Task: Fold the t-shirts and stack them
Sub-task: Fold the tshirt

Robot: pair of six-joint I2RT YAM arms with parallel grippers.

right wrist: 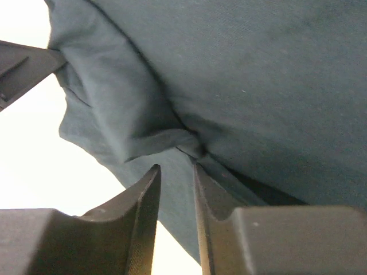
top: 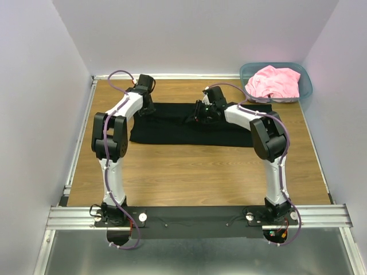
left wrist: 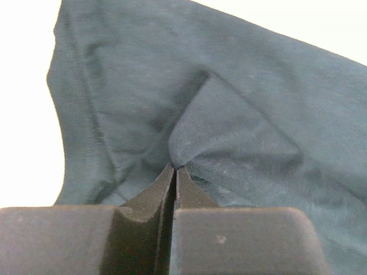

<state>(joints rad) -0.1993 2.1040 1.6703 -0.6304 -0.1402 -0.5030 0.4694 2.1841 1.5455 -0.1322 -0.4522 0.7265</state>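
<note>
Top view: a large plain black t-shirt [top: 172, 134] of soft cloth lay spread flat across the upper middle of the frame, on the brown wood-grain table [top: 195, 172]. It made a wide dark band w/ a fairly straight lower edge. Both arms reached up the frame to it. L gripper [top: 147, 109] was down at the band's upper-left corner. R gripper [top: 196, 118] was down on the cloth nr the centre, slightly right of mid-frame. A light pink t-shirt [top: 275, 83], crumpled in a heap, sat in the teal translucent plastic bin [top: 306, 89] at upper right. The bin was just beside the black cloth's right end, and the pink heap was apart from both grippers.

L wrist view: L gripper [left wrist: 175, 167] had its two dark fingers pressed together, no gap btwn them, pinching a small peak of the black t-shirt [left wrist: 241, 114] at bottom centre. Creases ran up and away from the pinch. A stitched hem ran down the left side, w/ blown-out white beyond it.

R wrist view: R gripper [right wrist: 175, 167] showed its fingers a narrow slit apart at bottom centre. A bunched ridge of the black t-shirt [right wrist: 258, 74] sat right at the tips, touching the right-hand finger. Couldn't tell whether any cloth was actually caught btwn them. Cloth filled the upper right, w/ washed-out white at lower left.
</note>
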